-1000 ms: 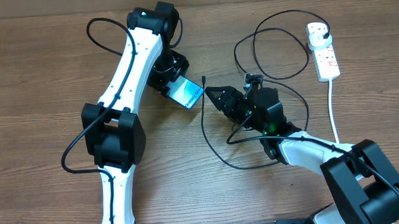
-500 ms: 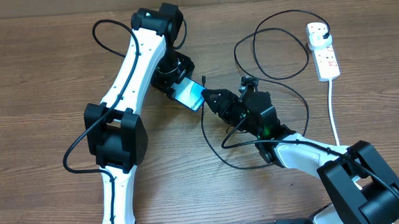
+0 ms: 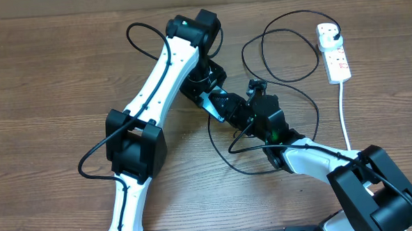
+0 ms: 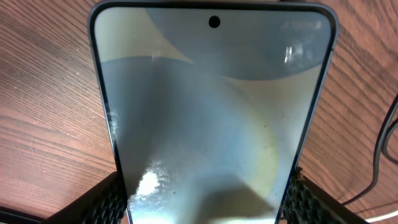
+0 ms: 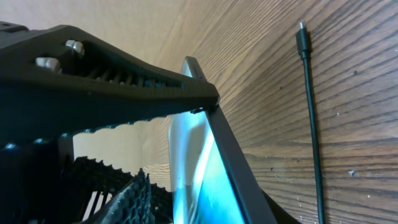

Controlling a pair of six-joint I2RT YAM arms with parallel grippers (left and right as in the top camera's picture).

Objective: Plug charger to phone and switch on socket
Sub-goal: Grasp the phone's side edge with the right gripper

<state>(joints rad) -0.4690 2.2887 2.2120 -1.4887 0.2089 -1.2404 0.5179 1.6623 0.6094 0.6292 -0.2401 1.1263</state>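
Note:
My left gripper [image 4: 205,199] is shut on the phone [image 4: 211,112], its fingers [image 4: 102,202] pressed to both long edges, screen facing the camera. In the overhead view the left gripper [image 3: 208,94] meets my right gripper [image 3: 221,101] at mid-table, and the phone is mostly hidden between them. In the right wrist view the phone [image 5: 205,180] stands edge-on between the right gripper's [image 5: 199,205] jaws, one pad [image 5: 140,193] a little off the screen. The charger's connector tip [image 5: 303,31] lies loose on the wood beside it. The charger cable [image 3: 287,49] loops back to a plug in the socket [image 3: 334,51].
The socket's thick white cord [image 3: 343,109] runs down the right side toward the right arm's base [image 3: 376,191]. Black cable loops [image 3: 229,163] lie under and in front of the right arm. The left arm [image 3: 156,97] stretches diagonally across the middle of the wooden table [image 3: 44,81].
The left arm has swung right, carrying the phone up to the right gripper. The right gripper's jaws have narrowed around the phone's end.

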